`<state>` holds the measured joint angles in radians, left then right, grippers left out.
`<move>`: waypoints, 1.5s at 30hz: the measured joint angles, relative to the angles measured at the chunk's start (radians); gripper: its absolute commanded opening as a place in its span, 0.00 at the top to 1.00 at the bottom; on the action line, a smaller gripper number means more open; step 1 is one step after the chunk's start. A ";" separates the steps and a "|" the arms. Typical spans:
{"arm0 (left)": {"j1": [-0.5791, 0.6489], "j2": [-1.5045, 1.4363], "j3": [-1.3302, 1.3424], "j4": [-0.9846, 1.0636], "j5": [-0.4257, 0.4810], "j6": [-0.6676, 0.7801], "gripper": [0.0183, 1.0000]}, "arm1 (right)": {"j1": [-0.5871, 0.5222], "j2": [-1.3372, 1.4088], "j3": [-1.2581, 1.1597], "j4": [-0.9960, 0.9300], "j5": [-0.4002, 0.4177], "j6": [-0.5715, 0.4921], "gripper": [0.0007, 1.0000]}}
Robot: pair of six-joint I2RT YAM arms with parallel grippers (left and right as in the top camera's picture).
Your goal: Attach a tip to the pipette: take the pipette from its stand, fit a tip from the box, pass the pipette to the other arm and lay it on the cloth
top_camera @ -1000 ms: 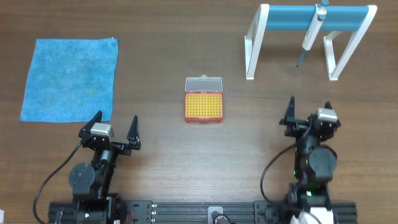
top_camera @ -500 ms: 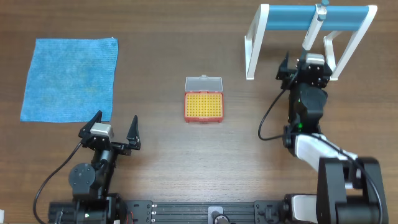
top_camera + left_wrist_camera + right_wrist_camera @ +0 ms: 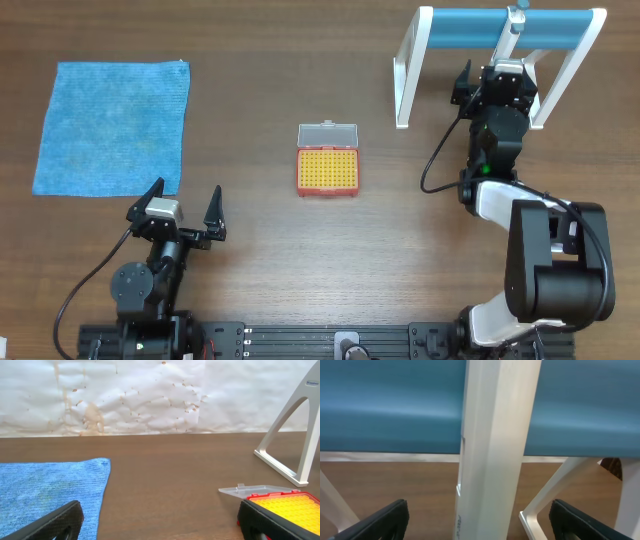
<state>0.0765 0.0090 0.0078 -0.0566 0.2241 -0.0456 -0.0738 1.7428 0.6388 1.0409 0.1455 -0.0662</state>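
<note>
At the blue-barred white stand (image 3: 455,28), the right gripper (image 3: 479,519) flanked the white plastic pipette (image 3: 495,435), fingers apart; the left gripper (image 3: 187,200), well away from the stand, was likewise spread.

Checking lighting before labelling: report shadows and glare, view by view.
Top view: soft, even light on the table, no hard shadows. Left wrist view: the cloth shows no glare. Right wrist view: a pale sheen streaks the blue bar behind the pipette.

We are viewing a brown wooden table (image 3: 250,70). It is carrying a blue cloth (image 3: 112,128) at the left, an open tip box (image 3: 327,170) near the middle, and a white-legged stand (image 3: 460,30) at the right.
</note>
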 measured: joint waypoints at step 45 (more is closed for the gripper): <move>0.000 0.000 0.000 0.000 0.000 0.000 0.00 | -0.053 0.030 0.056 0.040 -0.138 -0.051 0.92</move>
<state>0.0765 0.0090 0.0078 -0.0566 0.2241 -0.0456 -0.1265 1.7725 0.6952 1.0813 0.0074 -0.1169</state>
